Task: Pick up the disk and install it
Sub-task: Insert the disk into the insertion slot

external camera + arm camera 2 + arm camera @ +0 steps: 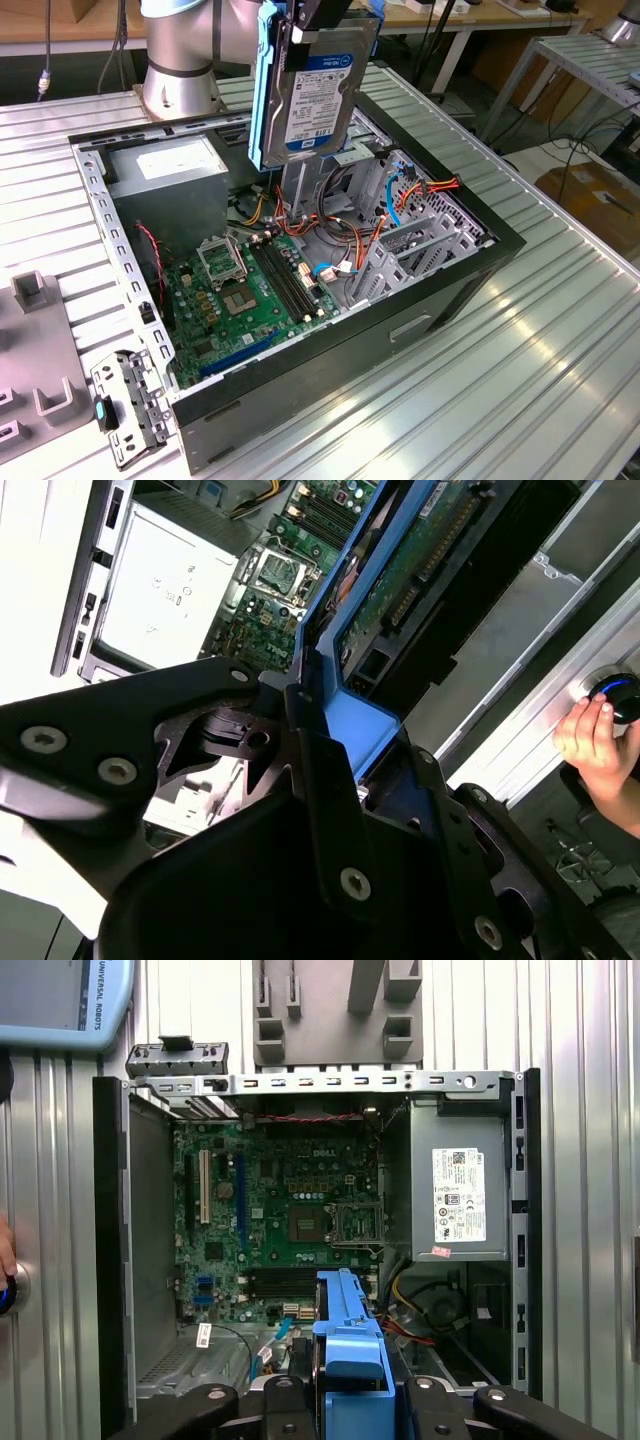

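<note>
Silver-grey, the disk [318,95] is hanging upright over the far end of the computer case [450,290], the gripper [322,25] clamping its top.

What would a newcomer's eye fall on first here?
The disk, on edge with white label and blue rail, hangs clamped in the gripper above the open computer case in the exterior view. Below it lies the green motherboard, with the grey power-supply box towards the exterior view's left. In the second wrist view a person's hand touches a blue-lit knob.
</note>
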### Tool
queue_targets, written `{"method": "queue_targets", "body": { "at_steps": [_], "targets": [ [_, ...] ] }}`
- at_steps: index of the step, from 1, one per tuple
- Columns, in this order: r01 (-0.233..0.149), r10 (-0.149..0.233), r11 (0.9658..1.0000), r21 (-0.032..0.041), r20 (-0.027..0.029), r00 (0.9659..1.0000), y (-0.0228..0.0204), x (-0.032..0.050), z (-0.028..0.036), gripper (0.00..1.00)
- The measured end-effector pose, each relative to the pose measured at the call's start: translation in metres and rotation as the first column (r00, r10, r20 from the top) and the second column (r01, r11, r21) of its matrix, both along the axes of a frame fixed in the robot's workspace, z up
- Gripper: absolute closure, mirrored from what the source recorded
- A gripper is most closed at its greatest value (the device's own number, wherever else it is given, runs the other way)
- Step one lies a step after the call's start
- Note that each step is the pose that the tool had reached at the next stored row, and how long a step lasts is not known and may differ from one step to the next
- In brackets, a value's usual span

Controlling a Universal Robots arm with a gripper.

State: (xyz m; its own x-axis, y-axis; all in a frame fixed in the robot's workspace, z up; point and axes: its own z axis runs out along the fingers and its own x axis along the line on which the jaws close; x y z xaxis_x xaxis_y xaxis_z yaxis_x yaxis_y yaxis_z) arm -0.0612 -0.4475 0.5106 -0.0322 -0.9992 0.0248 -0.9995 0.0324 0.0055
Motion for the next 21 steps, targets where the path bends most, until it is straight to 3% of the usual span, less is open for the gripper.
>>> {"method": "queue_targets", "body": {
  "at_steps": [8,11,16,19,21],
  "targets": [
    [0.000,0.000,1.0000,0.0000,0.0000,1.0000,-0.0003,0.0000,0.0000,0.63],
    [0.000,0.000,1.0000,0.0000,0.0000,1.0000,-0.0023,0.0000,0.0000,0.63],
    [0.000,0.000,1.0000,0.0001,0.0000,1.0000,-0.0115,0.0000,0.0000,0.63],
    [0.000,0.000,1.0000,0.0001,0.0001,1.0000,-0.0197,0.0000,0.0000,0.63],
    [0.000,0.000,1.0000,0.0000,0.0000,1.0000,-0.0279,0.0000,0.0000,0.63]
  ]
}}
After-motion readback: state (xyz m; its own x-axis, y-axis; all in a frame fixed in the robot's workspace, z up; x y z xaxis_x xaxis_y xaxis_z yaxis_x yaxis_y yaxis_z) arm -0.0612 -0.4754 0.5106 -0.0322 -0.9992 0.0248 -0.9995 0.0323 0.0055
